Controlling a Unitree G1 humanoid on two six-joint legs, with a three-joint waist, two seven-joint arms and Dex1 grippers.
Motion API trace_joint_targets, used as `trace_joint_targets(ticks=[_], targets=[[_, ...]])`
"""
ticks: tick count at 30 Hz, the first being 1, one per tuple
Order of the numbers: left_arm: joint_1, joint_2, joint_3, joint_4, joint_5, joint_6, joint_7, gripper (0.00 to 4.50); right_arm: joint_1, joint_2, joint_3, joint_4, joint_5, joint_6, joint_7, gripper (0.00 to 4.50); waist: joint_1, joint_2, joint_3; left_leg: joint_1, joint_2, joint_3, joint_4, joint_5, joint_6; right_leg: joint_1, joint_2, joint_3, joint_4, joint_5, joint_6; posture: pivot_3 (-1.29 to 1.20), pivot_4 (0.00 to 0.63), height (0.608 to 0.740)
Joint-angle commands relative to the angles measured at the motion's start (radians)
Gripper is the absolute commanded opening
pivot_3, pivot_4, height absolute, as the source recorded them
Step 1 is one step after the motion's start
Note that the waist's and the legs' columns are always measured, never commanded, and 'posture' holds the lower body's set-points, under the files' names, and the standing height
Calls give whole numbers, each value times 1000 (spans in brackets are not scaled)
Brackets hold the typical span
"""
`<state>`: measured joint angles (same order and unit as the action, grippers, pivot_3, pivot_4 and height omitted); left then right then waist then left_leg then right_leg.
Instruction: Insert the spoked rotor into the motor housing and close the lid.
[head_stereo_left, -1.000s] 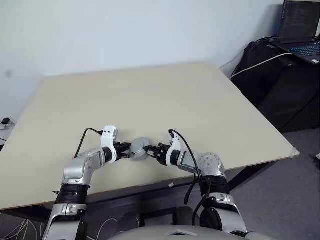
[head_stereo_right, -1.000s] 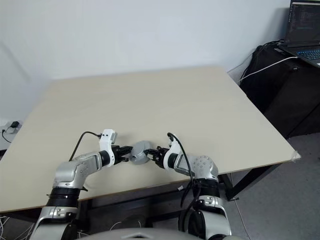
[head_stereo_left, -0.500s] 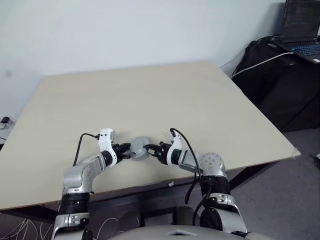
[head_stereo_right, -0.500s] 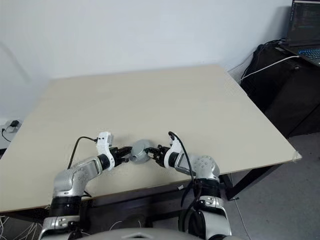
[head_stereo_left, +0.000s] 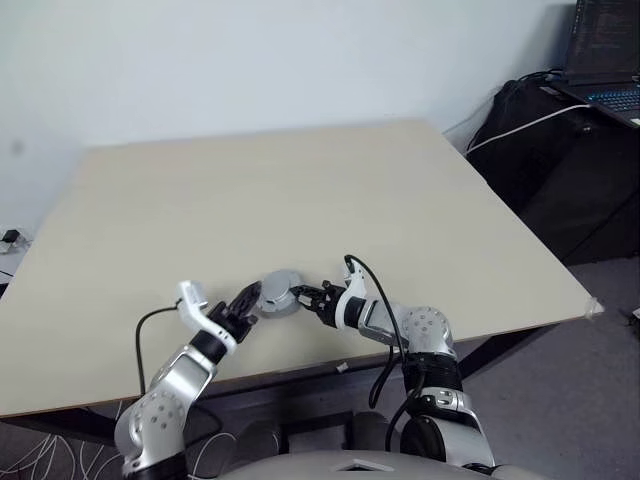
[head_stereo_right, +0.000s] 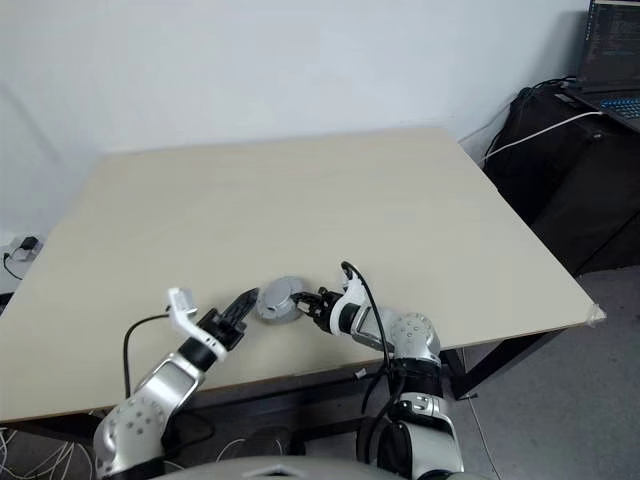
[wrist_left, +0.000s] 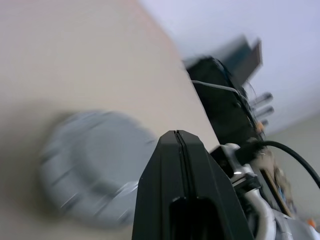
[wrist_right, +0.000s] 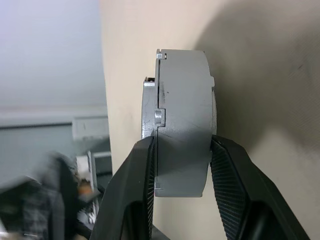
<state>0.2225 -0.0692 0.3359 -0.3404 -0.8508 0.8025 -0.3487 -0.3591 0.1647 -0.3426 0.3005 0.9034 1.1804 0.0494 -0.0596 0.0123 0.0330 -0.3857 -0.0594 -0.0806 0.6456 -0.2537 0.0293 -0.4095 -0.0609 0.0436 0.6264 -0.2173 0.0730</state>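
While the right gripper (wrist_right: 180, 165) clamps the grey round part between its two black fingers (wrist_right: 141, 190), the left gripper (wrist_left: 178, 137) has its fingers pressed together with nothing between them. The part in the right fingers is the motor housing (wrist_right: 184, 125) with the lid (wrist_right: 149, 107) seated against it, seen edge-on as a thick grey drum with a thinner disc on one face; one finger lies on each flat side. The spoked rotor cannot be made out. From the head camera the closed motor (head_stereo_left: 278, 295) sits near the front edge of the table (head_stereo_left: 300, 200), a little left of the middle of that edge, low over or on the surface; I cannot tell which. The tips of the left fingers (head_stereo_left: 244, 302) lie just beside its left rim, and whether they touch it is unclear.

The table is a pale beige top, bare around the motor, in front of a plain light wall (head_stereo_left: 250, 60). Off its right edge stands a dark cabinet (head_stereo_left: 560, 170) with a white cable (head_stereo_left: 515, 128) draped over it and a laptop (head_stereo_left: 605, 60) with its screen on. The far half of the table and both its side edges lie well apart from the arms.
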Motion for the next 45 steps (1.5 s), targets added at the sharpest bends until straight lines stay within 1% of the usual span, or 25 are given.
trace_joint_targets(ticks=[1,6,7,12,17,21,23,28,31,39,42,44,45], targets=[[83,-123,-14,-1,-120,-24,22,837,-27,101,-32,-101,116,-6,0,1308,0,-1,3,0,0,0,0,0,0,0,0,0,0,-3,2,0,0,740],[170,-144,-47,23,-215,-87,23,2459,-22,107,-27,-167,204,10,-48,1308,0,-2,5,0,0,1,1,-1,2,0,-1,1,-1,-3,1,0,0,740],[177,-143,-55,25,-234,-98,20,2880,-19,106,-22,-174,218,11,-56,1308,3,-3,6,0,0,1,1,-1,2,0,-1,0,-1,-4,1,0,0,740],[191,-134,-89,41,-304,-140,15,4483,-3,99,9,-198,270,25,-82,1308,7,-1,7,0,1,1,2,-2,-1,0,-1,-1,0,-4,1,0,0,740],[177,-121,-131,67,-343,-172,4,4500,32,91,48,-218,304,70,-98,1308,6,-1,8,0,1,2,1,-1,2,0,0,0,-1,-4,0,0,0,740],[139,-107,-134,104,-381,-196,4,4500,53,85,68,-236,334,117,-111,1308,9,-1,8,0,1,2,1,-1,2,0,0,0,0,-2,-3,0,0,740],[120,-106,-139,113,-397,-210,4,4500,62,83,74,-244,345,141,-118,1308,9,-1,8,0,1,2,1,-1,2,0,0,0,0,-3,-1,0,0,740],[102,-95,-176,123,-421,-232,-14,4500,75,72,70,-236,355,178,-139,1308,9,-1,7,0,0,2,2,-1,2,1,0,0,0,-4,0,0,0,740],[97,-80,-194,130,-429,-239,-23,4500,86,69,67,-226,352,203,-151,1308,10,-1,7,0,0,2,1,-1,2,1,0,0,0,-2,-3,0,0,740],[101,-77,-210,137,-447,-263,-26,4500,87,70,59,-218,352,236,-154,1308,9,-1,7,0,0,3,2,-1,3,1,1,1,0,-2,-3,0,0,740],[104,-81,-208,140,-456,-268,-23,3898,84,69,56,-213,354,236,-157,1308,9,-1,7,0,0,3,2,0,3,1,1,1,0,-3,-1,0,0,740],[104,-81,-208,142,-458,-270,-23,3208,84,68,52,-209,359,231,-160,1308,9,-1,7,0,0,3,2,0,3,2,1,1,0,-3,-1,0,0,740],[105,-81,-209,142,-459,-272,-22,2939,85,67,49,-208,362,227,-162,1308,9,-1,7,0,0,3,2,0,3,1,1,1,0,-3,-1,0,0,740]])
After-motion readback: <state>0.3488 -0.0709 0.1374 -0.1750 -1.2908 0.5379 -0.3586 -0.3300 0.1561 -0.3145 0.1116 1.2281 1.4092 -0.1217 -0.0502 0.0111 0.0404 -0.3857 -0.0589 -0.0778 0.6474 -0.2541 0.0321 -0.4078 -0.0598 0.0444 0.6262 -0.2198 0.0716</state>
